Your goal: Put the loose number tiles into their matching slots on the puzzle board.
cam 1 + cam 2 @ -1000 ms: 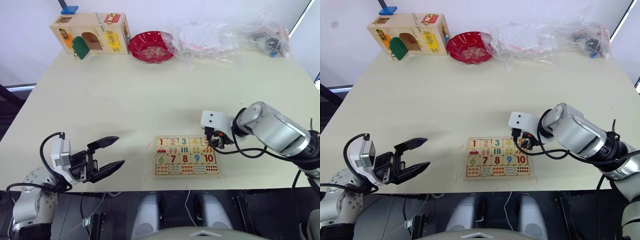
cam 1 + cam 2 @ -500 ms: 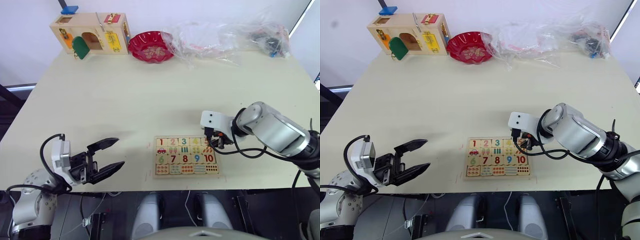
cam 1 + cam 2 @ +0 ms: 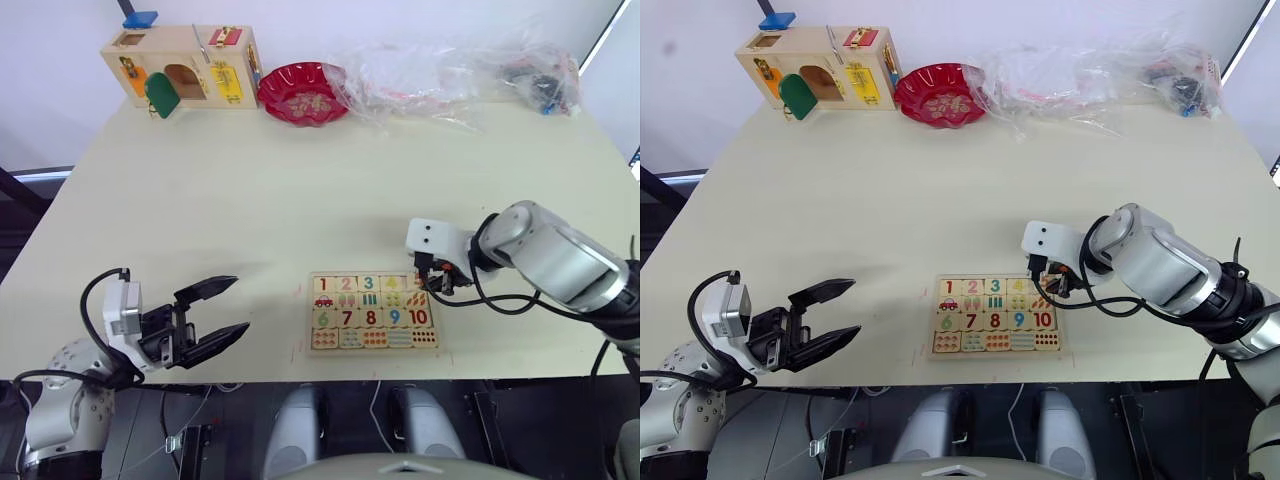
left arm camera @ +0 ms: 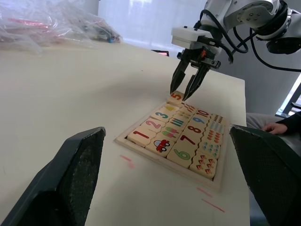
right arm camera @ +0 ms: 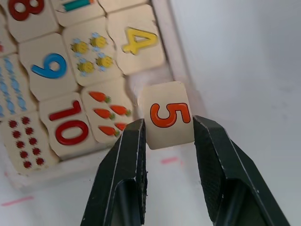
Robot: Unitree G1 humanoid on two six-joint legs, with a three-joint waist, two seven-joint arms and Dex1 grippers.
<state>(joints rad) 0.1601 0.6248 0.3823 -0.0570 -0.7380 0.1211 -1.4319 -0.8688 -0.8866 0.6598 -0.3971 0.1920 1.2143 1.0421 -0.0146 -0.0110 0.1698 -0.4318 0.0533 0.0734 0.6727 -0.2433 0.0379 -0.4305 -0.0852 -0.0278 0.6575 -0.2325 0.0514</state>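
Observation:
The puzzle board (image 3: 309, 312) lies near the table's front edge, right of centre. Tiles 1 to 4 fill its top row, and the matching slot at the right end (image 5: 140, 87) is partly bare. The loose number tile, an orange 5 (image 5: 169, 121), sits tilted over that corner, half on the board's rim. My right gripper (image 5: 168, 129) is shut on it, one finger against each side; the left wrist view shows this gripper (image 4: 182, 95) pointing down at the tile (image 4: 176, 98). My left gripper (image 3: 232, 305) hangs open and empty left of the board.
At the table's far left stands a wooden box with coloured doors (image 3: 180, 65). A red bowl (image 3: 302, 92) is beside it, and crumpled plastic bags (image 3: 450, 70) lie along the far right. A person's hand (image 4: 275, 126) shows beside the table.
My right gripper has shifted slightly to the right and away from me at the board's top right corner. The left arm has stayed still.

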